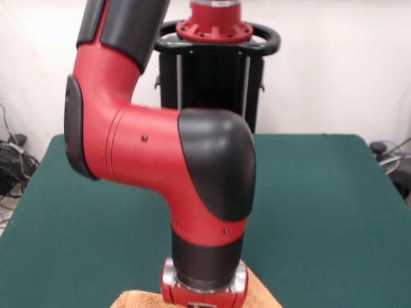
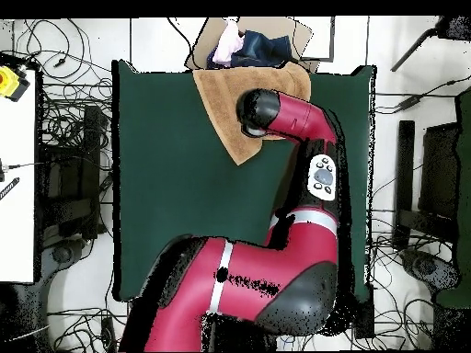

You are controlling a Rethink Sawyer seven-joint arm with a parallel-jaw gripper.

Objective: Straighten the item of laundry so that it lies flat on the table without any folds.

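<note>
- The towel (image 2: 228, 110) lay at the far edge of the green bench (image 2: 166, 184), one corner pointing inward.
- The red arm (image 2: 294, 124) reached over the towel, covering part of it.
- Cables (image 2: 64, 119) sprawled beside the bench.

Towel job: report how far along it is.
Done: the towel is on the green table and looks mostly spread, one corner pointing inward. In hand: the arm reaches over it, hiding part of it and the end effector. Left: its far edge hangs past the table edge; flatness under the arm cannot be confirmed.
</note>
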